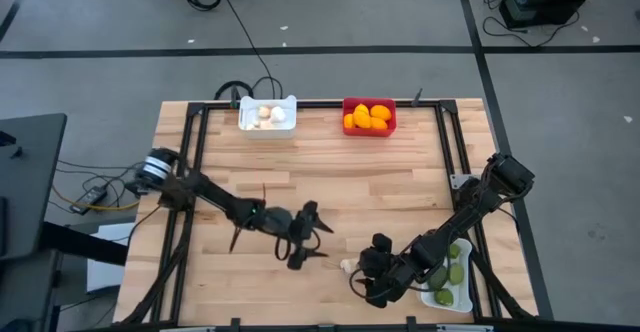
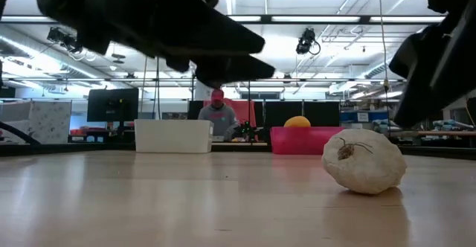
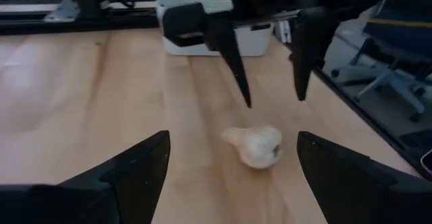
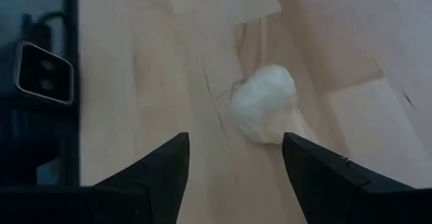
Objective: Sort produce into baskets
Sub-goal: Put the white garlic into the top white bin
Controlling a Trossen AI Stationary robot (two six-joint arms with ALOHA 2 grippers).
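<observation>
One whitish garlic bulb (image 1: pixel 347 266) lies on its side on the bare wood near the table's front edge. My left gripper (image 1: pixel 321 240) is open just to its left, its fingers pointing at the bulb (image 3: pixel 256 145) and apart from it. My right gripper (image 1: pixel 359 272) is open and slants down beside the bulb (image 4: pixel 264 104) from the right, clear of it. At the far edge, a white basket (image 1: pixel 268 115) holds garlic bulbs and a red basket (image 1: pixel 369 116) holds orange fruits. A white basket (image 1: pixel 452 280) at the front right holds green fruits.
Black frame rails (image 1: pixel 195 162) run along the table's left, far and right sides. Bare wood lies between the two arms and the far baskets. In the low view a person (image 2: pixel 217 113) sits in the room beyond the table.
</observation>
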